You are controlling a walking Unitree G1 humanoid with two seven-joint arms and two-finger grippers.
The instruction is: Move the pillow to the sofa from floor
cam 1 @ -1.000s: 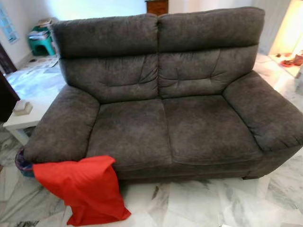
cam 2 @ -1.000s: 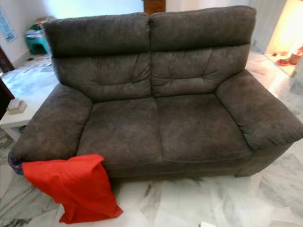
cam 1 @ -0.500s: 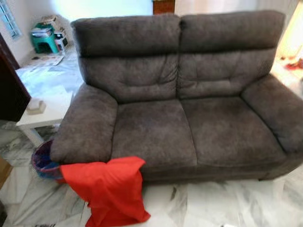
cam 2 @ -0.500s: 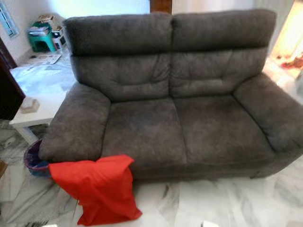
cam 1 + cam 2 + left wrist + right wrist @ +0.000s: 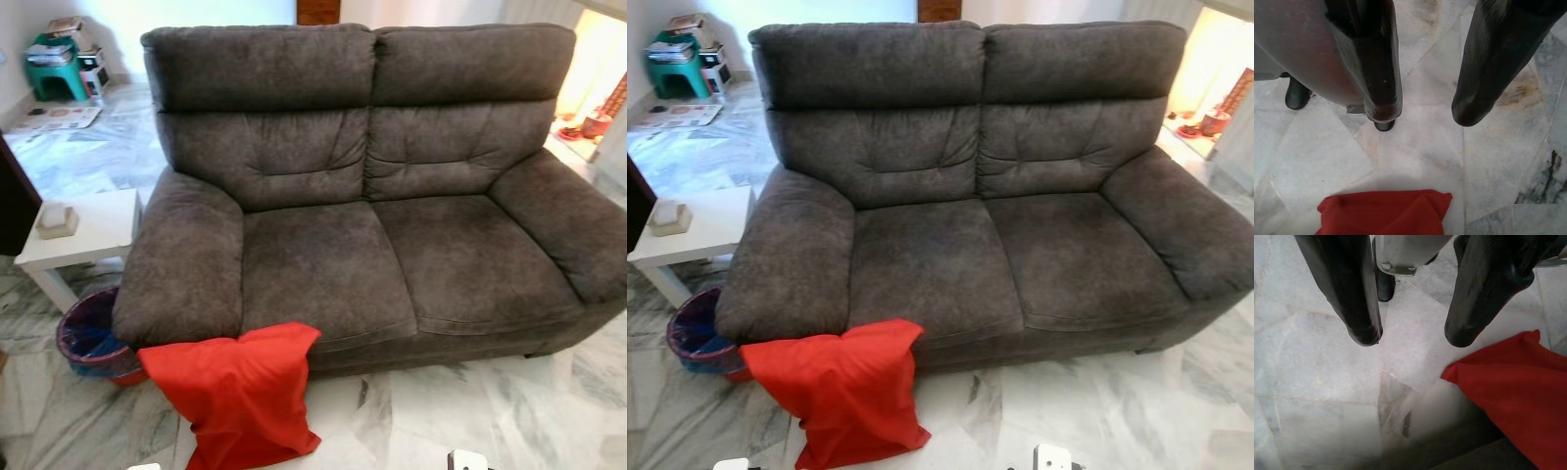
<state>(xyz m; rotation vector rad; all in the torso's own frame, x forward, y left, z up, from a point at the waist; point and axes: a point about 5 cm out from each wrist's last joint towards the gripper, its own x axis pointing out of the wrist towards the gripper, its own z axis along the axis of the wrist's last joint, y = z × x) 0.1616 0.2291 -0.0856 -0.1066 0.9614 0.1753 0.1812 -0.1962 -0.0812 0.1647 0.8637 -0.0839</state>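
The red pillow (image 5: 238, 392) lies on the marble floor (image 5: 470, 411) at the sofa's (image 5: 392, 255) front left corner, its top edge propped against the base just below the left armrest and seat cushion, so it slumps half upright rather than flat. That lean should help: the upper edge stands clear of the floor, where fingers could close on it.

Both arms hang low, pointing down at the tiles. The left gripper (image 5: 1422, 110) has its two black fingers apart with nothing between them, and a corner of the red cloth shows on the floor beyond its tips. The right gripper (image 5: 1413, 335) is likewise spread and empty, the pillow's edge near it but not touching (neither has taken hold of anything yet).

Both seat cushions are bare, so there is plenty of room to set the pillow down. Just beside the pillow, by the armrest, stands a small bin (image 5: 90, 333) with a dark liner, and behind it a white side table (image 5: 98, 230) carrying a small box (image 5: 56, 220). I'd judge the bin the only thing close enough to get knocked while reaching in.
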